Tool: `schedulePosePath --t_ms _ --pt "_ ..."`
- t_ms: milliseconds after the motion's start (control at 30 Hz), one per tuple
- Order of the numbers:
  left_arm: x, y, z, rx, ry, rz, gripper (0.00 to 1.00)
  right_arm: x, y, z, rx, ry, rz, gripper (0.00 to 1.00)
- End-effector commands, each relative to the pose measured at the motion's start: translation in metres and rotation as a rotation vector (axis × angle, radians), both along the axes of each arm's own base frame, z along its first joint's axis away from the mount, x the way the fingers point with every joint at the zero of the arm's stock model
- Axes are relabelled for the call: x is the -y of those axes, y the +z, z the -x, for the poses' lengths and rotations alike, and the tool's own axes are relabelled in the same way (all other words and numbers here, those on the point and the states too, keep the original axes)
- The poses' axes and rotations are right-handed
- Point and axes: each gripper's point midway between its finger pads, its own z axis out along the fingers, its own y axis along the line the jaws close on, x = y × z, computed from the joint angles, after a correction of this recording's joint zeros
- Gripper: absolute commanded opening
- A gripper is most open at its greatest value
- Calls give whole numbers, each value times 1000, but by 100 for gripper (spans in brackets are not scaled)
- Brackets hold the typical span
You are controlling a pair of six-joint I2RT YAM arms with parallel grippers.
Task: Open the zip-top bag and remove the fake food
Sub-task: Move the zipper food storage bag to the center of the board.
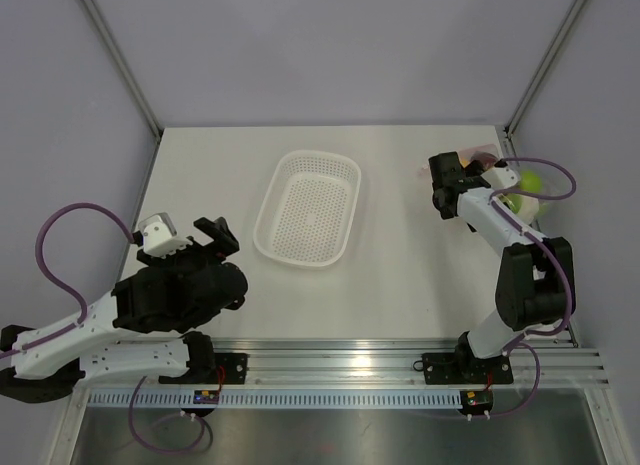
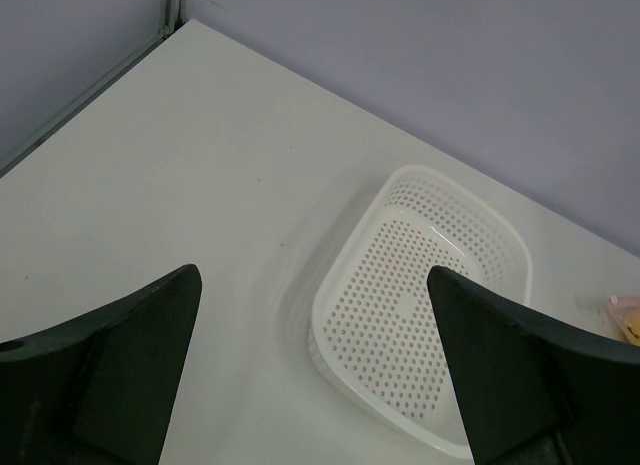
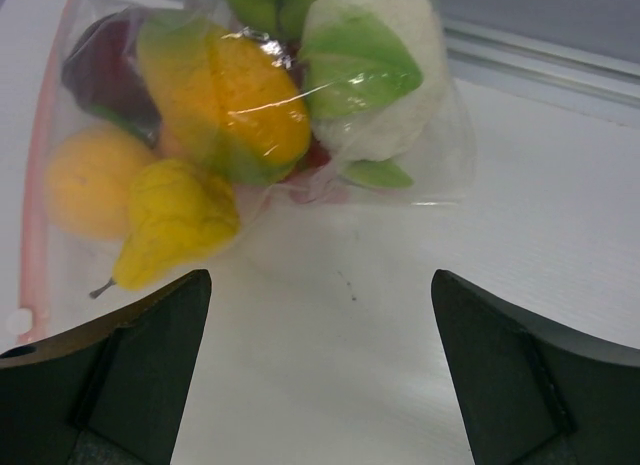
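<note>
Behind right arm (image 1: 497, 217), zip-top bag (image 1: 527, 183) — mostly hidden

A clear crinkly plastic zip-top bag (image 3: 262, 207) with a pink zip strip lies on the white surface (image 3: 540, 205). It contains glossy plastic fake food (image 3: 235, 95), including a yellow pear (image 3: 175, 220) and a green-white leafy piece (image 3: 375, 70). The dark fingers (image 3: 540, 385) of the right gripper (image 3: 320, 385) are spread wide near the bag.

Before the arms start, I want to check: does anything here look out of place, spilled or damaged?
Nothing stands out. The zip-top bag lies in the far right corner of the table, the fake food inside it. The white basket sits upright, slightly askew. The left claw and the right claw are open and empty.
</note>
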Motion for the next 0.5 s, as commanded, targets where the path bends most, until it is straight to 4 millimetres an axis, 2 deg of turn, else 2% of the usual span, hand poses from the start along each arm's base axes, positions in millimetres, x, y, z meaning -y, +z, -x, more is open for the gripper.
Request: schedulePosePath --t_ms 0,100,133,167,300,467 --pt "-11 20 -3 116 69 -10 99 -25 -1 -35 42 123 -82 99" --pt "-11 20 -3 116 69 -10 99 -38 -10 -51 22 169 -89 100" --pt "-11 20 -3 116 69 -10 99 -40 -8 -58 36 173 -96 100" --pt "-12 20 -3 117 69 -6 99 -45 -16 -63 16 197 -106 99" --pt "-11 19 -3 118 69 2 99 -56 -20 -82 76 217 -151 99" --pt "-11 19 -3 120 70 -2 99 -61 -25 -97 111 212 -172 99"
